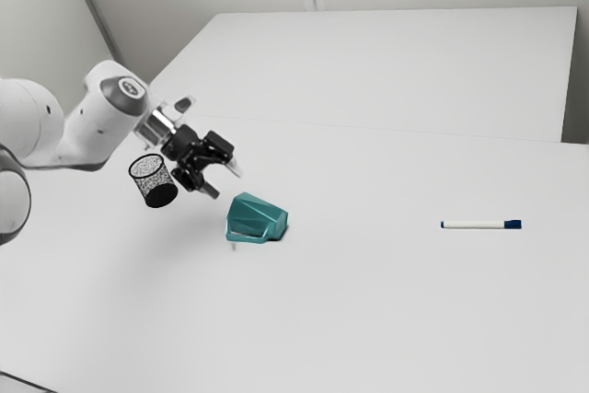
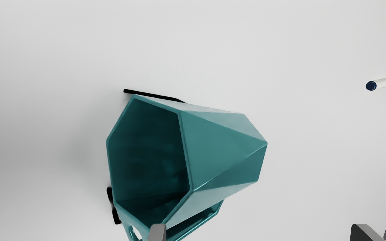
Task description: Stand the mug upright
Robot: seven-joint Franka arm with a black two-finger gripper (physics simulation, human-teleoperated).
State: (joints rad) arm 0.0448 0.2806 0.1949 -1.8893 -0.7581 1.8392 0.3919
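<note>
One teal faceted mug [image 1: 258,218] lies on its side, hand [image 1: 225,181] wide open nearby; best gripped squarely, clear of the handle [image 2: 199,224], then turned mouth [image 2: 149,150] up before release.

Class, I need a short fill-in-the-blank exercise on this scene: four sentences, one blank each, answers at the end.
The mug is lying on its ____.
The marker has a white barrel and a ____ cap.
The open gripper has ____ fingers.
The mug is to the exterior view's ____ of the mesh cup.
Answers: side; blue; two; right
</note>
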